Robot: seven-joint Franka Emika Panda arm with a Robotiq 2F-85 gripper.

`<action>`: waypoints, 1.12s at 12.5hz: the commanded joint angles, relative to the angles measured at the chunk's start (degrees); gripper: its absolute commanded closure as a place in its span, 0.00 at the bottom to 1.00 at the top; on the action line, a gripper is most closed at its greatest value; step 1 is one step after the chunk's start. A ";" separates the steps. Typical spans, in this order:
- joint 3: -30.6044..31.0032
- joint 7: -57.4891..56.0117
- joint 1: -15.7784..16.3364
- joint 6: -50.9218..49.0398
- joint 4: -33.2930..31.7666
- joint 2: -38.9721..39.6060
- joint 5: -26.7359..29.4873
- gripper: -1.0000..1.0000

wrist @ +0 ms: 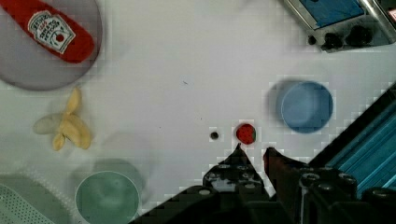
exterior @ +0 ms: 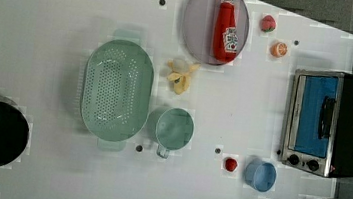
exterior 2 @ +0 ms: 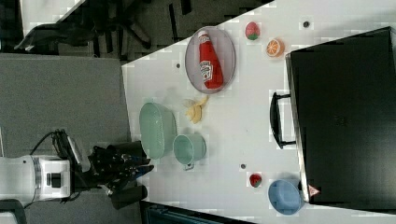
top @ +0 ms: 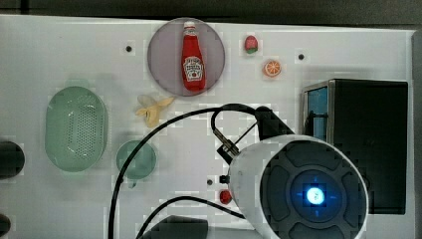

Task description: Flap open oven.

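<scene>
Judging from how things lie, the task has barely begun: the oven (exterior: 328, 123) sits at the right edge of the left view with its blue glass door shut flat against the silver frame and the black bar handle (exterior: 327, 118) untouched. In the right view the oven fills the right side of the frame, its handle facing the table (exterior 2: 224, 126), while the gripper (exterior 2: 140, 170) hangs in the lower left, well apart from it, over the table's near edge. In the wrist view the fingertips (wrist: 238, 150) stand close together with a narrow gap and nothing between them; the small red strawberry (wrist: 245, 133) lies just beyond them on the table, not grasped. So the jaws are nearly closed and empty. Everything is left: reaching the handle, hooking it and swinging the door down.
</scene>
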 commanded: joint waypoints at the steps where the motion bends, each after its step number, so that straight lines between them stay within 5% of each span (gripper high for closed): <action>1: -3.40 -13.94 -0.17 5.70 -1.67 1.22 -2.07 0.83; 8: -11.73 -37.99 -0.41 21.16 -10.27 2.95 -3.16 0.83; 14: -18.13 -53.57 -0.94 31.76 -11.35 9.68 -4.79 0.83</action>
